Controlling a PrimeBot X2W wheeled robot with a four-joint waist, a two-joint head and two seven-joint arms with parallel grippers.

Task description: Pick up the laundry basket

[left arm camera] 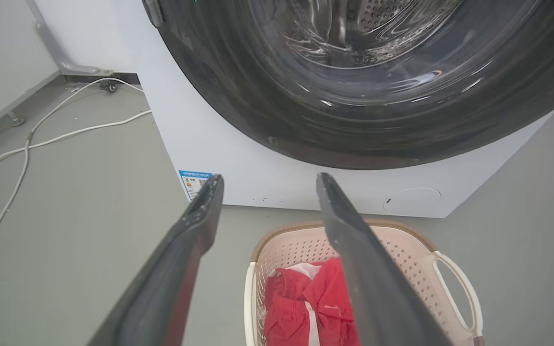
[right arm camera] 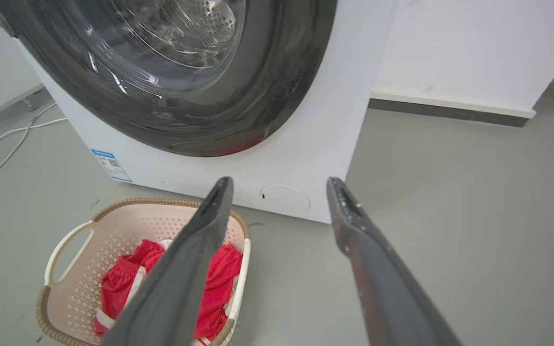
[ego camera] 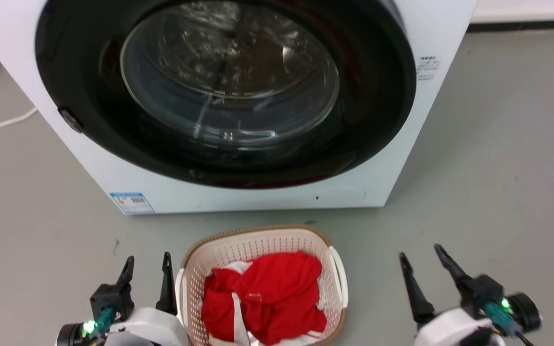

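Note:
The laundry basket (ego camera: pixel 262 245) stands on the grey floor in front of the washer, cream with a brown woven rim and white loop handles, holding red and white clothes (ego camera: pixel 265 295). My left gripper (ego camera: pixel 147 259) is open just left of the basket's left handle, apart from it. My right gripper (ego camera: pixel 421 252) is open well to the right of the basket. In the left wrist view the basket (left arm camera: pixel 402 250) sits low between and right of the open left gripper (left arm camera: pixel 267 182). The right wrist view has the basket (right arm camera: pixel 128 226) at lower left of the open right gripper (right arm camera: pixel 279 185).
A white front-loading washer (ego camera: pixel 258 192) with a dark round door (ego camera: pixel 229 91) shut stands right behind the basket. White cables (left arm camera: pixel 41 139) lie on the floor to the washer's left. A wall with a dark skirting (right arm camera: pixel 450 113) runs behind at the right.

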